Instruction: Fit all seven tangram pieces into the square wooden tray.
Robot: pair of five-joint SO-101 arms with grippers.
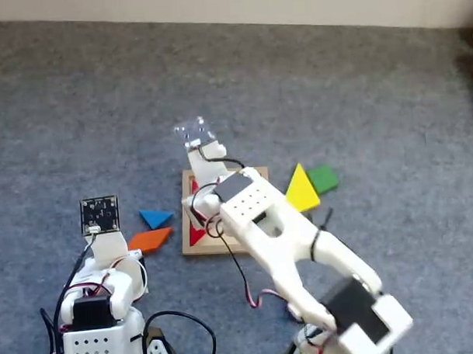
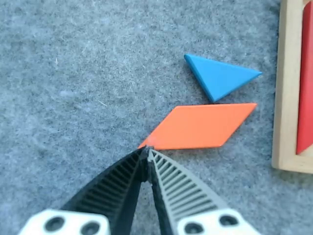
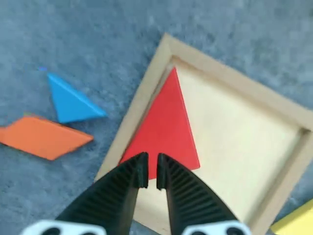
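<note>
The square wooden tray (image 1: pixel 216 250) lies mid-table with a red triangle (image 3: pixel 166 127) flat along its left side. My right gripper (image 3: pixel 151 171) hovers just over that triangle's wide end by the tray rim (image 3: pixel 145 95); its fingers are shut but for a thin slit, holding nothing. A blue triangle (image 2: pixel 220 76) and an orange parallelogram (image 2: pixel 200 126) lie on the carpet beside the tray (image 2: pixel 286 73). My left gripper (image 2: pixel 146 152) is shut and empty, its tips at the parallelogram's sharp corner. A yellow triangle (image 1: pixel 301 189) and a green square (image 1: pixel 323 178) lie past the tray's other side.
Grey carpet covers the whole table. The right arm (image 1: pixel 285 237) stretches across the tray and hides most of its inside in the high view. Cables (image 1: pixel 244 281) trail from both arm bases at the near edge.
</note>
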